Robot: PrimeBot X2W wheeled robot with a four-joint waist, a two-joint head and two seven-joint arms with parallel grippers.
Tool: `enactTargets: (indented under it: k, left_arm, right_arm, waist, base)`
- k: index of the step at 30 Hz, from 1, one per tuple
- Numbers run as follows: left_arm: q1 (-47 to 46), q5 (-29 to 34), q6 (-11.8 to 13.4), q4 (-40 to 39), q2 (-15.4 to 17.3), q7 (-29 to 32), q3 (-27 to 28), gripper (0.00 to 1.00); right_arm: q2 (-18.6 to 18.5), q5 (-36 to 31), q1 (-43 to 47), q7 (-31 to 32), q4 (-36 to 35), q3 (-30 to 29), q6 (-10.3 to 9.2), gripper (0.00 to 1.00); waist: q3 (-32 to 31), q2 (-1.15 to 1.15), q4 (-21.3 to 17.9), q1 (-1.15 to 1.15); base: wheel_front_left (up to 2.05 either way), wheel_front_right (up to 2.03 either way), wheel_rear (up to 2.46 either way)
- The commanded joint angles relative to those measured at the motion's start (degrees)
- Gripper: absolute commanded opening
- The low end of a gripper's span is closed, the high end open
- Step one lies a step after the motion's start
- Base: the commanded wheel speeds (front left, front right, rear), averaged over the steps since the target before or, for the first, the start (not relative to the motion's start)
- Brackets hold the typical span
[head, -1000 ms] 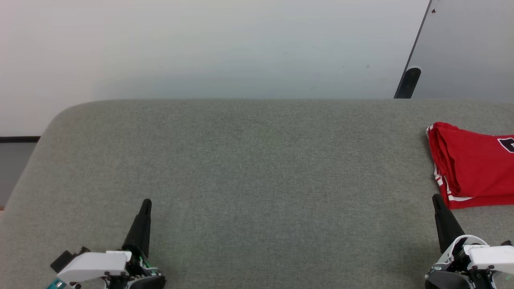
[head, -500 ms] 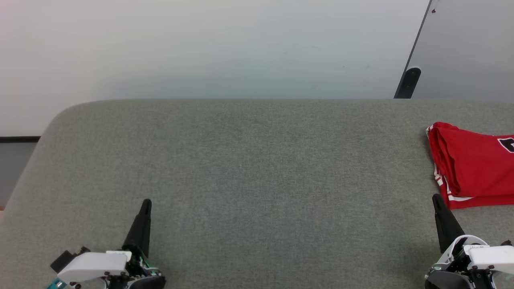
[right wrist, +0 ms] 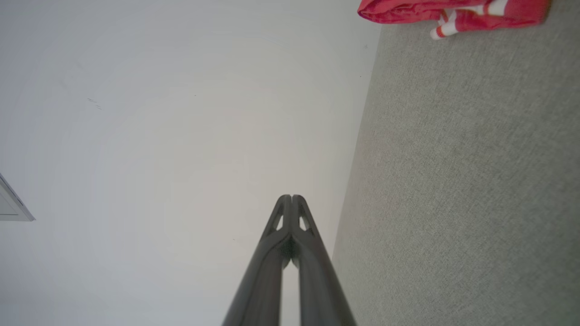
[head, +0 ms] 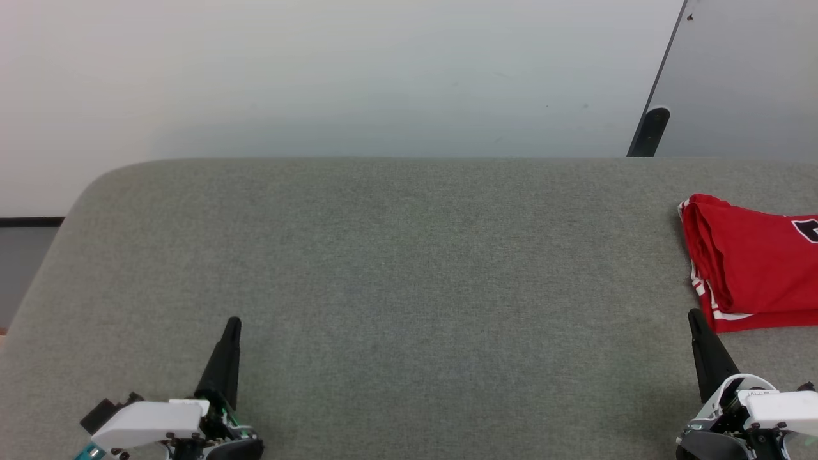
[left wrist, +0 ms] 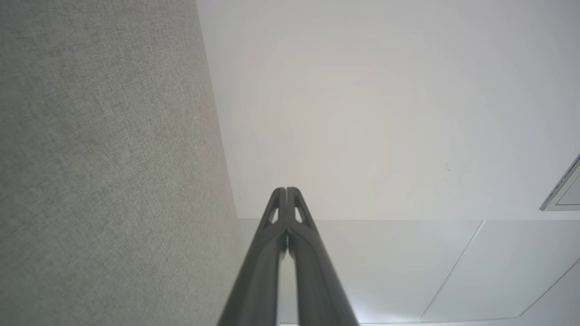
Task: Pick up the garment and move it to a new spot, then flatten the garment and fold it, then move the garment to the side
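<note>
The garment [head: 751,262], red with white-striped trim and a bit of dark lettering, lies folded at the right edge of the grey fabric surface [head: 409,287], partly cut off by the frame. In the right wrist view the garment [right wrist: 453,11] sits at the top edge. My right gripper [head: 693,317] is shut and empty, just in front of the garment's near corner, not touching it. My left gripper [head: 233,322] is shut and empty at the lower left. Both wrist views show the fingertips pressed together: left gripper [left wrist: 286,190], right gripper [right wrist: 291,198].
A pale wall [head: 319,76] rises behind the surface's rounded far edge. A grey panel with a dark post [head: 648,131] stands at the back right. The surface's left corner curves away at the far left [head: 83,198].
</note>
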Motion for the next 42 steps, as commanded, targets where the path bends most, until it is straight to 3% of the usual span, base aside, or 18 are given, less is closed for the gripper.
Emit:
enactTargets:
  k: [1,42]
  left_arm:
    - [-0.5,-0.2,-0.2,0.0,-0.1,0.1,0.1,0.0]
    - [-0.5,-0.2,-0.2,0.0,-0.1,0.1,0.1,0.0]
  right_arm:
    - [0.1,0.2,-0.2,0.0,-0.1,0.0,-0.06,0.0]
    - [0.1,0.2,-0.2,0.0,-0.1,0.0,-0.06,0.0]
  waist:
    - [0.0,0.0,0.0,0.0]
    - [0.0,0.0,0.0,0.0]
  base:
    - [0.0,0.0,0.0]
    - [0.0,0.0,0.0]
